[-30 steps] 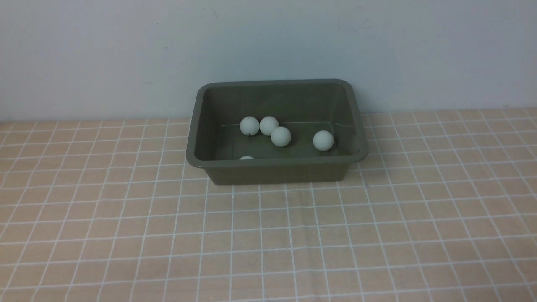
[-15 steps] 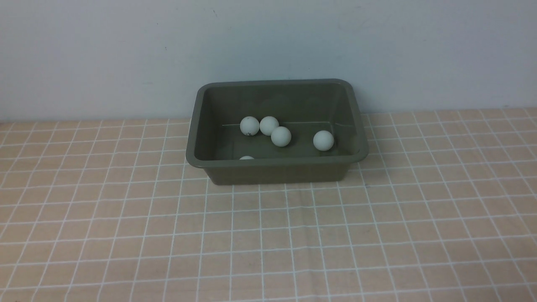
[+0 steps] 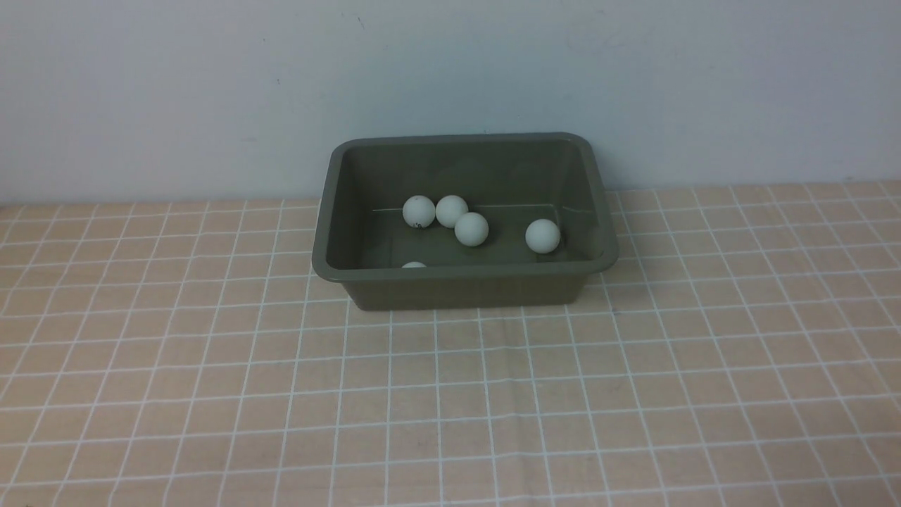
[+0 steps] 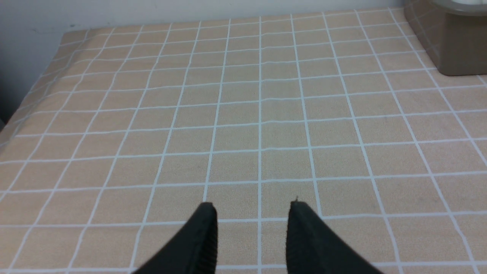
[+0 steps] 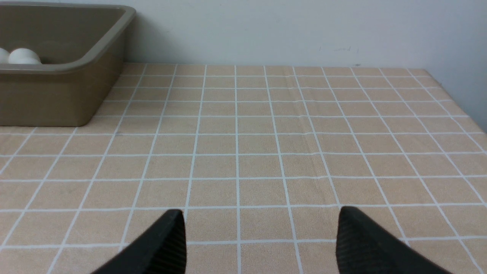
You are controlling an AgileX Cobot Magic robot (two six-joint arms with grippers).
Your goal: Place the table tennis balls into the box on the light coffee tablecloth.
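The olive-green box (image 3: 331, 239) stands at the back of the light coffee tablecloth (image 3: 450, 394), against the wall. Several white table tennis balls lie inside it: a cluster of three (image 3: 451, 210), one to their right (image 3: 543, 236), and one (image 3: 414, 265) half hidden behind the near wall. Neither arm appears in the front view. My left gripper (image 4: 252, 207) is open over bare cloth, the box's corner (image 4: 452, 42) far off. My right gripper (image 5: 260, 213) is open wider, also empty, with the box (image 5: 57, 95) and a ball (image 5: 23, 56) ahead.
A pale wall (image 3: 450, 70) rises right behind the box. The cloth's left edge (image 4: 34, 95) drops off in the left wrist view, and its right edge (image 5: 460, 106) shows in the right wrist view.
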